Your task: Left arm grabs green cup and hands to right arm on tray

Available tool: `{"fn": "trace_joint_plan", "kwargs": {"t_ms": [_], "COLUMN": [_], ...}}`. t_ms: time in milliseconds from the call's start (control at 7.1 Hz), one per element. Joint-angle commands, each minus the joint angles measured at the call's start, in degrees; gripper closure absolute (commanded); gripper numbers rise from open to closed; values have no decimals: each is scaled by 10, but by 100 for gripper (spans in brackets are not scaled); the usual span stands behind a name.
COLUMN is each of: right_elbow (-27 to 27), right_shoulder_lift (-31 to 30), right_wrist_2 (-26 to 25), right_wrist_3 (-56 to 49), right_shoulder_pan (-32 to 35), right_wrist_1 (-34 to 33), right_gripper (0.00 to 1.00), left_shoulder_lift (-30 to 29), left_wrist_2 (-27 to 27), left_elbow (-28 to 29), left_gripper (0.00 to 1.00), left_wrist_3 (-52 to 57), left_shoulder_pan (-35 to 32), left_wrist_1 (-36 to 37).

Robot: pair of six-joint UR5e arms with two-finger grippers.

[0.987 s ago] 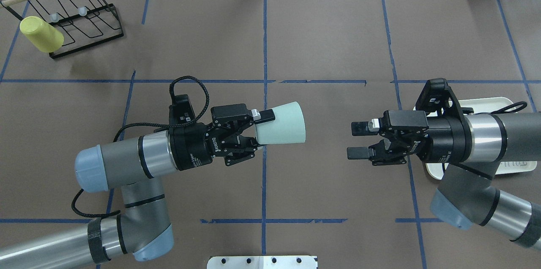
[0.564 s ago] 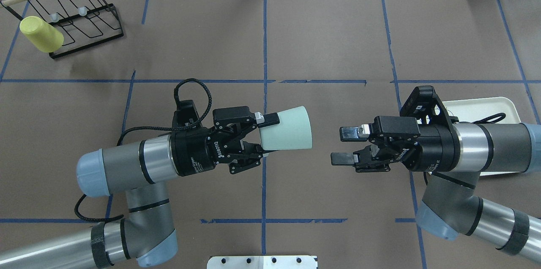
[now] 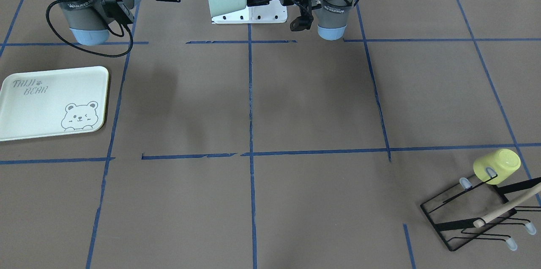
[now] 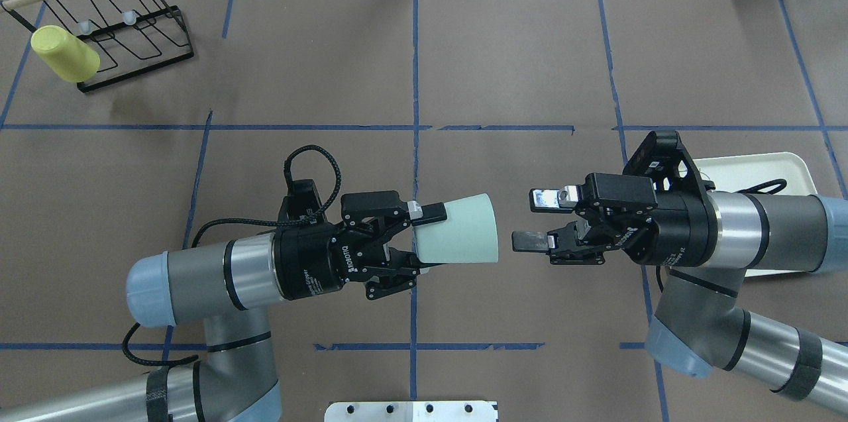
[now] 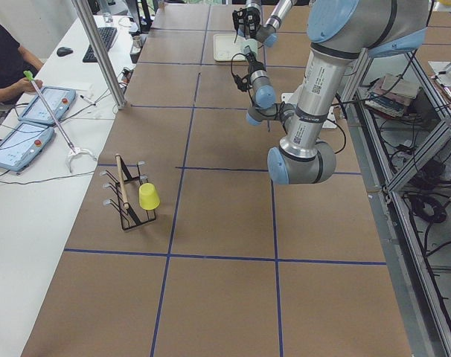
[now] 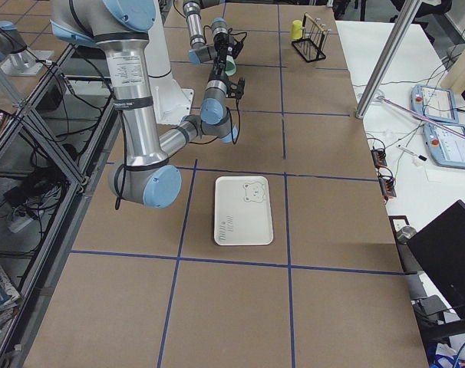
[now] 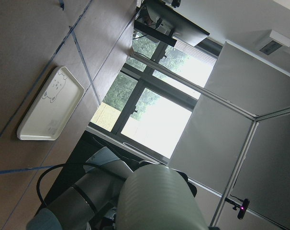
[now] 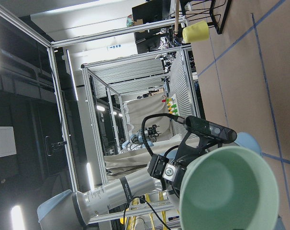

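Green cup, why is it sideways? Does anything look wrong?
The green cup is sideways in mid-air because the left gripper holds it, mouth toward the open right gripper. That fits a hand-over; nothing looks spilled or broken.

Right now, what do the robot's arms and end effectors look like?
Both the left arm and right arm are silver-grey tubes with pale blue joint caps and black cables. The left end effector and right end effector are black, two-fingered, with white lettering on the body.
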Motion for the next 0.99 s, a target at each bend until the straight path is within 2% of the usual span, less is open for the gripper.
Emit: {"fn": "trace_joint_plan", "kwargs": {"t_ms": [0,423,564,705,846], "right_elbow": [0,1,1,1,0], "right_shoulder_lift": [3,3,4,9,9], "right_wrist_2": [0,0,0,0,1], "right_wrist_3": [0,-1,-1,-1,-2], "right_shoulder_pan": [-6,-18,-22,-25,-31], "right_wrist_1": [0,0,2,5,6], "right_gripper": [5,6,17,40,58], "left_shoulder_lift": [-1,-13,-15,-14,-14], "left_wrist_2": [-10,-14,-14,-14,-14], "left_elbow": [-5,-2,0,0,0], "left_gripper": [85,83,83,81,80], "left_wrist_3": [-2,-2,-2,-1,-1], "left_shoulder_pan": [13,17,17,18,17], "left_wrist_1": [1,2,2,2,2]}}
